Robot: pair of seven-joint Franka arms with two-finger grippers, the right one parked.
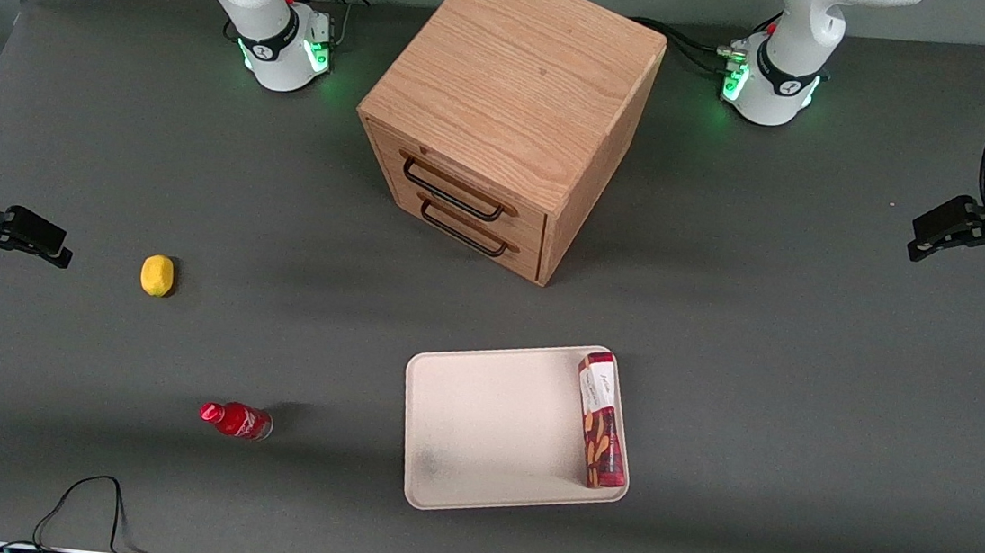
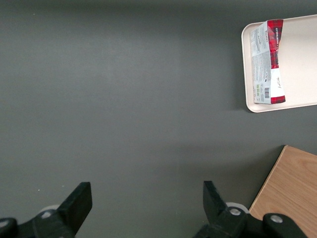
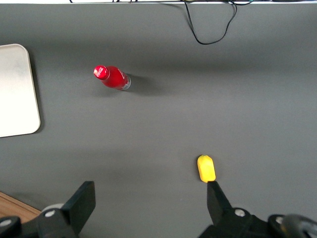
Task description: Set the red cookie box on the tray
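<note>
The red cookie box (image 1: 602,420) lies flat on the cream tray (image 1: 488,421), along the tray's edge toward the working arm's end of the table. The wrist view shows the box (image 2: 270,62) with its white patch up, resting inside the tray (image 2: 302,64) rim. My left gripper (image 1: 914,242) hangs well away from the tray, toward the working arm's end and farther from the front camera. It is open (image 2: 145,196), with only bare grey table between its fingers.
A wooden two-drawer cabinet (image 1: 508,115) stands farther from the front camera than the tray, its corner near my gripper (image 2: 290,193). A small red bottle (image 1: 236,420) and a yellow fruit (image 1: 156,275) lie toward the parked arm's end. A black cable (image 1: 86,508) loops at the near edge.
</note>
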